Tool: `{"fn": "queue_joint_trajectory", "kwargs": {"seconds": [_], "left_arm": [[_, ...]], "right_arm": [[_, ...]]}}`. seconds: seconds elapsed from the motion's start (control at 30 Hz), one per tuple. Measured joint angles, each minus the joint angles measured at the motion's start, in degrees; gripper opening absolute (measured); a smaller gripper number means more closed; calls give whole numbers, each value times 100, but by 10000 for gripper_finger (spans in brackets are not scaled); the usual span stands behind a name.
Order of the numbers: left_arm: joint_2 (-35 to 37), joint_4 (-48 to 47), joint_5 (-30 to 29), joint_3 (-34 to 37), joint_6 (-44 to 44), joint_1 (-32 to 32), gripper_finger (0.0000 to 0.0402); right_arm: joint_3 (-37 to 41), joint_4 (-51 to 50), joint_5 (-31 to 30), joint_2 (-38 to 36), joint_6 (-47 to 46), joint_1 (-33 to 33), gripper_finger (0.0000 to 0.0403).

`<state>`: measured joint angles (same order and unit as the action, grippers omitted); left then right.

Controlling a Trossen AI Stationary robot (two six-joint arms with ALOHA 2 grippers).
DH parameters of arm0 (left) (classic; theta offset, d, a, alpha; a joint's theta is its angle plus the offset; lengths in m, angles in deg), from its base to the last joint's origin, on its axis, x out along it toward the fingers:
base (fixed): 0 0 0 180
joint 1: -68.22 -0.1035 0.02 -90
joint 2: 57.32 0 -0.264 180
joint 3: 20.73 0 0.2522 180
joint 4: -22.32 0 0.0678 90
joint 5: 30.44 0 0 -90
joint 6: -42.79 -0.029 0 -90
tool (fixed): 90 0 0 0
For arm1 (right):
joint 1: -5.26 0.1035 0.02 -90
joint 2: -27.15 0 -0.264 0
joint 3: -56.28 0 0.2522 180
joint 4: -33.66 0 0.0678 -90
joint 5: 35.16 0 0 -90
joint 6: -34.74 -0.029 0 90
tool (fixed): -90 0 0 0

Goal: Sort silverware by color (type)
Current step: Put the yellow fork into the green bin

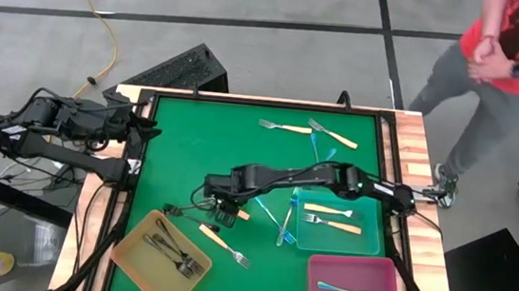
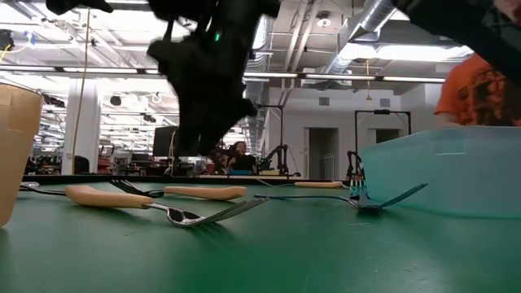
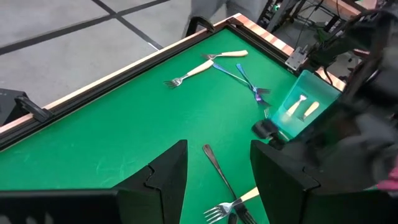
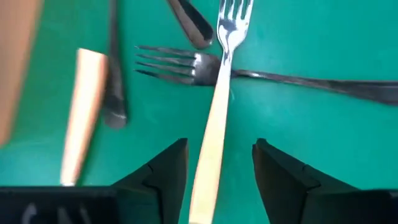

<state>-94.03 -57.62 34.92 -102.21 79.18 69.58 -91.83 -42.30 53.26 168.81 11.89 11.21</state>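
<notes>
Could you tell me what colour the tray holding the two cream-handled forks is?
The tray is translucent teal, seen best in the high view.

Right gripper (image 1: pixel 225 215) covers part of the small fork cluster beneath it in the high view; fork count there cannot be told. In the right wrist view the cream-handled fork (image 4: pixel 214 106) has its handle end cut off at the frame edge between the fingers, and the dark-grey fork (image 4: pixel 261 71) crossing under it runs off the side edge. Low view: the right arm (image 2: pixel 207 73) is a dark blur, fingers indistinct; the person (image 2: pixel 480 81) is cut by the frame edge.
</notes>
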Motion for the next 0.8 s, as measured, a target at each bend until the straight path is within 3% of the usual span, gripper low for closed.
{"fn": "queue_joint_trajectory", "kwargs": {"seconds": [0.2,0.8], "left_arm": [[-1,0,0,0,-59,0,158],[0,-66,25,0,-142,0,158]], "right_arm": [[-1,191,-3,126,0,-2,221],[37,428,14,500,66,-47,222]]}}
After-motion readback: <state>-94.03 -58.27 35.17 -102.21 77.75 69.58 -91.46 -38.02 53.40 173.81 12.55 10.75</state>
